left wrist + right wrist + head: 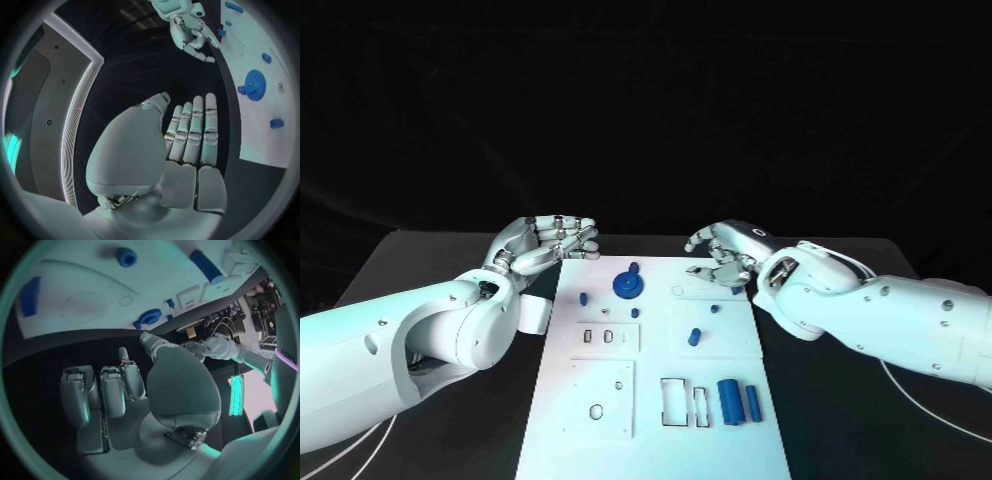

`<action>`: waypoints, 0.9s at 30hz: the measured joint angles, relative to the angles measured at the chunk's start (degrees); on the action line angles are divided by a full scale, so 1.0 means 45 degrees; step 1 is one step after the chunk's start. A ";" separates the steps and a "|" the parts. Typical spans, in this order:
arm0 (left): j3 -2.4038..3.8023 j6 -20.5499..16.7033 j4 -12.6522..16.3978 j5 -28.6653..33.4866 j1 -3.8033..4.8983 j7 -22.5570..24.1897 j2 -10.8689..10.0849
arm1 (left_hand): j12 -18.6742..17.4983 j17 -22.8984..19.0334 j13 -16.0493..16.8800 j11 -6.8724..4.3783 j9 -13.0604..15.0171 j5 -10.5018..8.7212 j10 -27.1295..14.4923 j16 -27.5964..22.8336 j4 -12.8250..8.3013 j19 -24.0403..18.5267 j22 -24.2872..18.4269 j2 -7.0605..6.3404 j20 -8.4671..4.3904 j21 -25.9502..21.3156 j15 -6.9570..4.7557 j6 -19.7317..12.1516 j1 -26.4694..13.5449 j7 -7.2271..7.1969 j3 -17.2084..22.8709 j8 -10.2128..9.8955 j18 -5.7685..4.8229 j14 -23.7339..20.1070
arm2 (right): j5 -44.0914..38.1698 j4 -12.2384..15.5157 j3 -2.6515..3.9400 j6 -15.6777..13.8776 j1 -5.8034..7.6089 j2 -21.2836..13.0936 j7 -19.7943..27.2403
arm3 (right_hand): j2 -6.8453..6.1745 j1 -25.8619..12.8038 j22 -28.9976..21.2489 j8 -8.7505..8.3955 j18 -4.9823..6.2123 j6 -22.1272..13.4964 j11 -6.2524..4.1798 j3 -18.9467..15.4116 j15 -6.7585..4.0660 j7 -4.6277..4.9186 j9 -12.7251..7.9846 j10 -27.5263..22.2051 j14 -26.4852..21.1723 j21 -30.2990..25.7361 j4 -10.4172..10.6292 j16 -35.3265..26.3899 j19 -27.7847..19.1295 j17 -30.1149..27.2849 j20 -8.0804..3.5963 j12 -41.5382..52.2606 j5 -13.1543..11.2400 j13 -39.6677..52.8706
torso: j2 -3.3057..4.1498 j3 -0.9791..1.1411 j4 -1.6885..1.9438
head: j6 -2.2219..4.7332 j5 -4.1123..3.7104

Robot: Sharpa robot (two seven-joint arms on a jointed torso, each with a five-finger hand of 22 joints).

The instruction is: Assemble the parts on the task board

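Black surface (430, 260) is carrying the task board (653, 440) at centre. Left hand (545, 242) and right hand (726, 250) are hovering at its far corners, fingers apart, holding nothing. Blue gear (629, 286) is sitting near the far edge. Risk: curled right fingers could be knocking small parts (715, 309) nearby. Right fingertips are easy to make out.
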 measured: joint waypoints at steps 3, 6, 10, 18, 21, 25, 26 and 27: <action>-0.0001 0.0002 -0.0040 0.0000 0.0000 0.0000 -0.0009 | 0.0000 -0.0001 0.0000 0.0000 0.0000 0.0000 0.0000 0.0000 -0.0036 -0.0046 0.0000 0.0000 0.0046 0.0000 0.0000 0.0000 0.0000 0.0000 0.0036 0.0000 0.0000 0.0000 | 0.1050 0.0095 0.0005 0.0535 0.0070 -0.0847 0.0607 | -0.0243 0.0278 0.0000 0.0000 0.0001 0.0184 -0.0074 0.0067 -0.0089 -0.0184 0.0048 -0.0075 0.0050 -0.0044 -0.0340 0.0000 0.0006 0.0000 -0.0074 0.0000 -0.0073 -0.0001 | -0.0059 0.0021 -0.0072 | 0.0012 -0.0042; 0.0000 0.0007 -0.0097 0.0000 0.0000 0.0000 -0.0007 | 0.0000 0.0008 0.0000 0.0000 0.0000 0.0000 0.0000 0.0000 -0.0014 -0.0046 0.0008 0.0000 0.0046 0.0000 0.0000 0.0000 0.0000 0.0000 0.0058 0.0000 0.0000 0.0000 | 0.2043 0.0164 -0.0003 0.1056 0.0073 -0.1537 0.1187 | -0.0278 0.0435 -0.0001 0.0000 0.0001 0.0197 -0.0074 0.0135 -0.0136 -0.0198 0.0049 -0.0075 0.0003 -0.0044 -0.0491 0.0000 0.0004 0.0000 -0.0164 -0.0041 0.0081 -0.0001 | -0.0100 0.0063 -0.0149 | 0.0015 -0.0070; 0.0000 0.0015 -0.0188 0.0000 0.0001 0.0002 -0.0005 | 0.0001 0.0012 0.0000 0.0000 0.0000 0.0000 0.0000 0.0000 0.0000 -0.0046 0.0012 0.0000 0.0046 0.0043 0.0000 0.0000 0.0000 0.0000 0.0072 0.0000 -0.0001 0.0000 | 0.3017 0.0299 -0.0006 0.1420 0.0017 -0.2268 0.1874 | -0.0299 0.0592 -0.0001 0.0000 0.0001 0.0197 -0.0121 0.0263 -0.0135 -0.0198 0.0049 -0.0028 0.0003 -0.0044 -0.0639 0.0000 0.0004 -0.0001 -0.0164 -0.0043 0.0459 -0.0002 | -0.0144 0.0133 -0.0222 | -0.0010 -0.0172; 0.0000 0.0069 -0.0305 0.0000 0.0000 0.0018 0.0045 | 0.0001 0.0025 0.0000 0.0000 0.0000 0.0000 0.0000 0.0000 0.0000 -0.0046 0.0023 0.0000 0.0046 0.0043 0.0000 0.0000 0.0000 0.0000 0.0072 0.0000 0.0000 0.0000 | 0.3845 -0.0132 -0.0015 0.1568 -0.0364 -0.2636 0.2553 | -0.0306 0.0599 0.0005 -0.0213 0.0000 -0.0002 -0.0049 0.0383 -0.0135 -0.0001 -0.0014 -0.0100 0.0003 -0.0044 -0.0760 0.0000 0.0004 0.0010 -0.0164 -0.0123 0.0727 -0.0002 | -0.0190 0.0236 -0.0298 | -0.0083 -0.0195; 0.0000 0.0102 -0.0328 0.0000 -0.0001 0.0020 0.0063 | 0.0001 0.0025 0.0000 0.0000 0.0000 0.0000 0.0000 0.0000 0.0000 -0.0046 0.0023 0.0000 0.0046 0.0043 0.0000 0.0000 0.0000 0.0000 0.0072 0.0000 -0.0002 0.0000 | 0.3929 -0.0417 -0.0033 0.1553 -0.0560 -0.2545 0.2633 | -0.0306 0.0599 0.0008 -0.0213 0.0001 -0.0002 -0.0049 0.0383 -0.0134 -0.0001 -0.0013 -0.0100 0.0003 -0.0044 -0.0760 0.0000 0.0004 0.0010 -0.0164 -0.0123 0.0727 -0.0003 | -0.0190 0.0273 -0.0298 | -0.0103 -0.0193; -0.0001 0.0133 -0.0359 0.0001 -0.0003 0.0022 0.0068 | 0.0001 0.0024 0.0000 0.0000 0.0000 0.0000 0.0000 0.0000 0.0000 -0.0046 0.0022 0.0000 0.0046 0.0043 0.0000 0.0000 0.0000 0.0000 0.0072 0.0000 -0.0001 0.0000 | 0.3970 -0.0724 -0.0032 0.1515 -0.0727 -0.2310 0.2676 | -0.0306 0.0599 0.0008 -0.0213 0.0000 -0.0002 -0.0049 0.0383 -0.0134 -0.0002 -0.0013 -0.0100 0.0002 -0.0044 -0.0760 0.0000 0.0004 0.0010 -0.0163 -0.0123 0.0727 -0.0003 | -0.0188 0.0299 -0.0283 | -0.0126 -0.0182; -0.0001 0.0138 -0.0363 0.0001 -0.0003 0.0023 0.0068 | 0.0002 0.0024 0.0000 0.0000 0.0000 0.0000 0.0000 0.0000 0.0000 -0.0046 0.0023 0.0000 0.0046 0.0043 0.0000 0.0000 0.0000 0.0000 0.0072 0.0000 -0.0001 0.0000 | 0.3974 -0.0790 -0.0028 0.1501 -0.0762 -0.2246 0.2681 | -0.0306 0.0599 0.0008 -0.0213 0.0001 -0.0002 -0.0049 0.0383 -0.0134 -0.0002 -0.0013 -0.0100 0.0002 -0.0044 -0.0760 -0.0001 0.0004 0.0010 -0.0163 -0.0123 0.0727 -0.0003 | -0.0181 0.0305 -0.0277 | -0.0134 -0.0170; -0.0001 0.0143 -0.0368 0.0001 -0.0003 0.0023 0.0069 | 0.0001 0.0024 0.0000 0.0000 0.0000 0.0000 0.0000 0.0000 0.0000 -0.0046 0.0022 0.0000 0.0046 0.0043 0.0000 0.0000 0.0000 -0.0001 0.0072 0.0000 0.0000 0.0000 | 0.3976 -0.0845 -0.0026 0.1486 -0.0802 -0.2181 0.2683 | -0.0306 0.0599 0.0008 -0.0212 0.0000 -0.0002 -0.0049 0.0384 -0.0134 -0.0002 -0.0012 -0.0099 0.0002 -0.0044 -0.0760 -0.0001 0.0004 0.0010 -0.0163 -0.0123 0.0727 -0.0003 | -0.0178 0.0305 -0.0275 | -0.0140 -0.0160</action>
